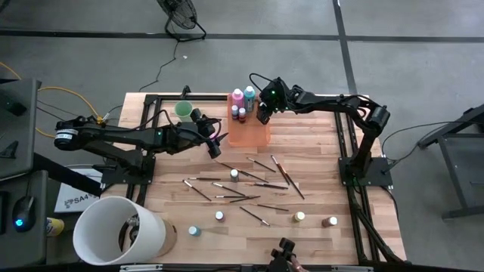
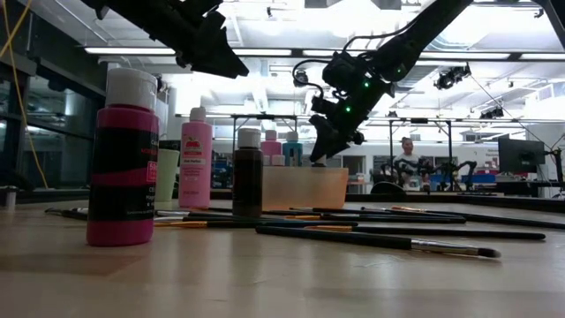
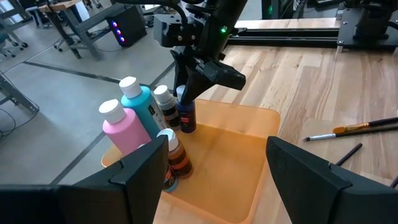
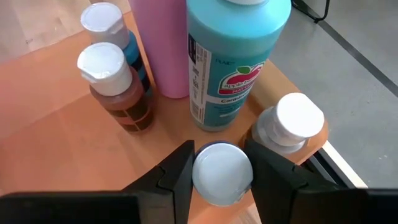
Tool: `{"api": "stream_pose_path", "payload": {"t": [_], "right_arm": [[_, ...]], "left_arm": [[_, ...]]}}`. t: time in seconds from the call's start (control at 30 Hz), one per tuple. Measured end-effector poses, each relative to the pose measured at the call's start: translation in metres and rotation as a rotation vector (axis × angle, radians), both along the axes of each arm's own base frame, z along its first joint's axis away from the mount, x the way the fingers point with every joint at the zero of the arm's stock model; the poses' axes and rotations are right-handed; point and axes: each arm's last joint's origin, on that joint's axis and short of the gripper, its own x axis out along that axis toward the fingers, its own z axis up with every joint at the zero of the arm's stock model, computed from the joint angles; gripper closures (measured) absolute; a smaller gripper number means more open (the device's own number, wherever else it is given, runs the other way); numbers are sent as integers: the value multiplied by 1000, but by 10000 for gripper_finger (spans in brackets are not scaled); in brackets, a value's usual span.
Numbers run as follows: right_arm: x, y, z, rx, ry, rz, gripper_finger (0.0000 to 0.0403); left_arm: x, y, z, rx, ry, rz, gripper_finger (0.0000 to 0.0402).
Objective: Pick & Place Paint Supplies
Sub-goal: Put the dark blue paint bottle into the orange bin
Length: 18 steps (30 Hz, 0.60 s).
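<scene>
Right hand (image 4: 221,171): clamped on the pale cap of a tiny dark plastic bottle (image 3: 186,115), upright, long axis vertical, directly below the fingers.
Bottle's place: inside the translucent orange tray (image 3: 249,124) at the surface's far edge, beside the tall teal plastic bottle (image 4: 239,56).
Left hand (image 3: 211,180): spread wide, empty, hovering just beside the tray's left side.
Nearer arm: right.

Pale planked wood forms the table (image 1: 318,151), its finish matt; a translucent orange plastic tray (image 3: 230,155) sits glossy beside smooth plastic teal bottle (image 4: 239,56) and pink bottle (image 3: 124,127).
</scene>
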Motion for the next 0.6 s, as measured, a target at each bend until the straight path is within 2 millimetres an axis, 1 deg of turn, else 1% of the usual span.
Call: {"api": "stream_pose_path", "payload": {"t": [0.6], "right_arm": [[-2, -3, 0, -2, 2, -38, 275]], "left_arm": [[0, 0, 0, 0, 0, 0, 137]]}}
